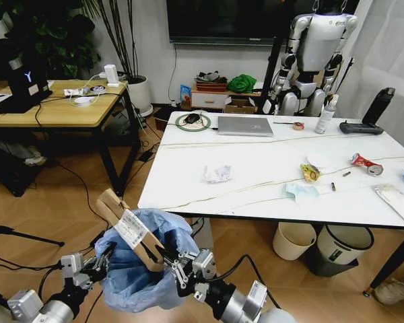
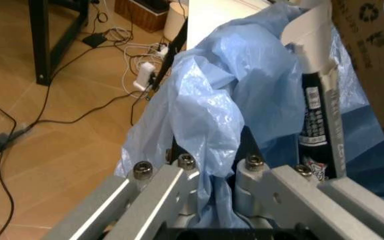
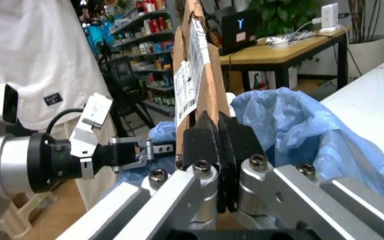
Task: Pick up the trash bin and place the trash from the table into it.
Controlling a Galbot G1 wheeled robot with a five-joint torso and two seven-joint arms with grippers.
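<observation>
Left gripper holds the trash bin [image 1: 140, 262] up by its floppy, slippery bag rim, right gripper [image 1: 176, 264] clamps shut on the stiff cardboard [image 1: 129, 229] poking out. Feels light, so I'd trust the rim more than loose plastic.

A robotics lab or demo room set up like an office. At twelve o'clock hangs a dark wall screen [image 1: 246, 20]; at one o'clock a silver humanoid robot [image 1: 313, 60] hangs from a stand. A wooden desk [image 1: 54, 111] with a potted plant [image 1: 44, 37] sits at ten o'clock — cables [image 1: 67, 175] trail across the wood floor [image 1: 74, 215].
</observation>
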